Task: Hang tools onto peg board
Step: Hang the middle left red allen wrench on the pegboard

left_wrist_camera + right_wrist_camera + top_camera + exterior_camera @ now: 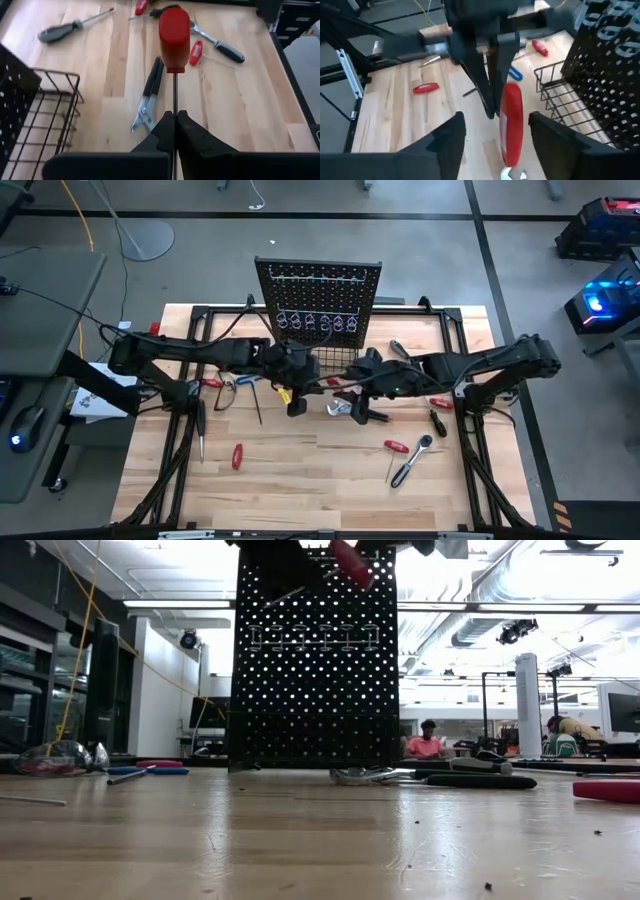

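Left pincer (pixel 175 131) is clamped on the metal shaft of a red-handled screwdriver (pixel 174 37), held above the worktop (pixel 300 460) just in front of the peg board (pixel 320 295); the red handle points away from the wrist. Right pincer (pixel 492 131) sits directly opposite, fingers apart, one either side of the same red handle, not visibly touching it. In the high view both arms meet near the middle of the worktop, just in front of the board's wire basket (pixel 47 120). The board stands upright at the far edge, with a row of silver hooks (pixel 318 323) across its face. Below the held screwdriver lie black-handled pliers (pixel 149 95), flat on the wood beside the basket. Other tools lie loose: a chrome ratchet (pixel 412 462) and a small red screwdriver (pixel 397 446) on the right half, another small red screwdriver (pixel 237 456) and a long dark-handled screwdriver (pixel 200 430) on the left half, a blue-handled tool (pixel 247 380) close in front of the left arm. In the low view the red handle shows high in front of the board.
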Robot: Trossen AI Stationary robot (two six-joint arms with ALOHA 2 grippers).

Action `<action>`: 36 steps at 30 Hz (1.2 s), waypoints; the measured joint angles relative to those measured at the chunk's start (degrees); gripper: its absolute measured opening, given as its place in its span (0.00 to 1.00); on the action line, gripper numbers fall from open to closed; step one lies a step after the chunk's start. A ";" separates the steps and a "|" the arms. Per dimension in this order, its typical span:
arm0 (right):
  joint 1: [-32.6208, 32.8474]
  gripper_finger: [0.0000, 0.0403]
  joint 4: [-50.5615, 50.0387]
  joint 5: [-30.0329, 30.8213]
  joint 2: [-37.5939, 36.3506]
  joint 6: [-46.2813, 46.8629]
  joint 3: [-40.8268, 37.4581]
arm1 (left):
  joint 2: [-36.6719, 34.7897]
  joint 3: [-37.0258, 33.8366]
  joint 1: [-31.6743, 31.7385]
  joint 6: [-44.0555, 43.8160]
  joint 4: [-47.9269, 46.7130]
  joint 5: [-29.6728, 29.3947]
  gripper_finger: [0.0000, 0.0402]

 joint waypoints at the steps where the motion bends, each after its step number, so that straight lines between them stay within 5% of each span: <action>1: 0.04 0.54 -0.92 0.50 -0.22 -0.16 0.97 | -0.40 -0.69 0.02 -0.54 -0.38 0.02 0.00; 6: 0.00 0.55 -13.27 6.09 -0.42 -0.45 7.77 | -6.92 -5.44 0.01 -5.53 -0.31 -2.23 0.00; 10: 0.00 0.55 -19.51 11.56 -0.46 -1.41 12.24 | -17.87 -11.94 0.26 -9.83 4.19 -11.66 0.00; 15: 0.00 0.55 -19.01 14.98 -0.46 -2.19 13.08 | -33.64 -25.50 1.92 -12.13 26.06 -28.22 0.00; 19: 0.00 0.56 -18.42 15.49 0.05 -1.47 13.04 | -40.41 -38.54 5.45 -10.56 47.96 -34.08 0.00; 24: 0.00 0.56 -16.60 17.56 0.11 1.56 13.02 | -38.05 -46.36 9.32 -11.13 58.94 -33.37 0.00; 32: 0.00 0.56 -13.80 18.48 0.11 5.68 12.95 | -29.37 -47.19 12.33 -4.58 74.98 -28.55 0.00; 36: 0.00 0.56 -12.68 19.31 0.11 5.73 12.95 | -27.77 -47.17 12.42 -0.59 77.34 -32.24 0.00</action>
